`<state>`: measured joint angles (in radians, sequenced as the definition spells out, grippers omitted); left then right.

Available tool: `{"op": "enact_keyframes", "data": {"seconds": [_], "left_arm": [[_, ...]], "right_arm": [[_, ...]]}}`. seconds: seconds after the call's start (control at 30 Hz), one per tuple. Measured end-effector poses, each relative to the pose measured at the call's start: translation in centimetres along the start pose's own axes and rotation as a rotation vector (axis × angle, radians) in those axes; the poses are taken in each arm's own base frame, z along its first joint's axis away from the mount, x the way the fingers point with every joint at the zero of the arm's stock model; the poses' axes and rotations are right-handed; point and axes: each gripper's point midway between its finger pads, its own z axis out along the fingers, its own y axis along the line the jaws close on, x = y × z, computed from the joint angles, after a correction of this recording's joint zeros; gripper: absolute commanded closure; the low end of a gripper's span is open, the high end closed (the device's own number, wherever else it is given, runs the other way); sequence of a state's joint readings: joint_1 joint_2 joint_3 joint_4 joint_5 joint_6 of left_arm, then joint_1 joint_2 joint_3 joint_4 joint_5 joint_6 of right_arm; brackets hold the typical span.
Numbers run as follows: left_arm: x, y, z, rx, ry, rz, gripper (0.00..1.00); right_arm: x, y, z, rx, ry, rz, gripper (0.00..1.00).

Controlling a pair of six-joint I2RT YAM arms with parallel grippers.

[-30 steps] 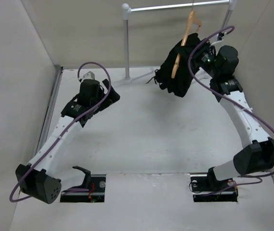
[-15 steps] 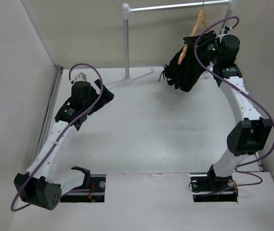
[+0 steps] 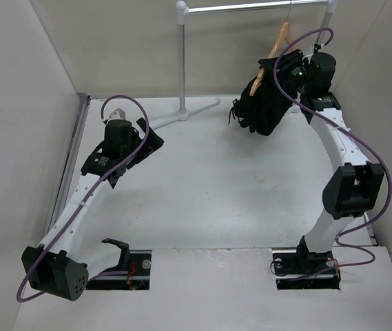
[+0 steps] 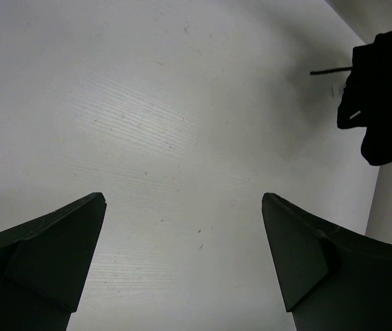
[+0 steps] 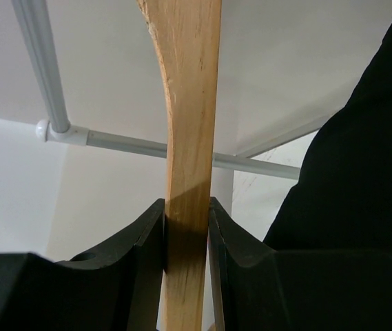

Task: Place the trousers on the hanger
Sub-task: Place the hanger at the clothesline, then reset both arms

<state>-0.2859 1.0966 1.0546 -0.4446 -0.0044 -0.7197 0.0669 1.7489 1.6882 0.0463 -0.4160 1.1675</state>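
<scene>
Cut off at my edges
In my right wrist view the hanger (image 5: 190, 124) runs past the top and bottom edges, and the trousers (image 5: 351, 193) past the right edge.

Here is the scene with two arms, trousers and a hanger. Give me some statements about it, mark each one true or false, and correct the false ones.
1. The right gripper is shut on the hanger. True.
2. The left gripper holds the trousers. False: it is open and empty above the table.
3. The trousers lie spread flat on the table. False: they hang bunched on the hanger.
4. The hanger is of light wood. True.
</scene>
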Motion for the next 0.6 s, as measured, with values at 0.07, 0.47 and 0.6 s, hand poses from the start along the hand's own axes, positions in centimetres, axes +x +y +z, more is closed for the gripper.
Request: {"op": "enact_keyframes", "data": {"seconds": [0.07,0.47,0.6], "left_arm": [[0.1,0.1,0.0,-0.001,0.001,0.0,0.0],[0.2,0.9,0.4,-0.021,0.003,-0.009,0.0],[0.0,1.2,0.5,-0.027,0.0,-0.017,0.0]], "right_arm": [[0.1,-0.4,0.1,0.009,0.003,0.004,0.67],[0.2,-2.4,0.2,0.037,-0.019,-0.053,0.21],[0.2,-2.7,-0.5,0.054,-0.034,-0.068,0.14]]}}
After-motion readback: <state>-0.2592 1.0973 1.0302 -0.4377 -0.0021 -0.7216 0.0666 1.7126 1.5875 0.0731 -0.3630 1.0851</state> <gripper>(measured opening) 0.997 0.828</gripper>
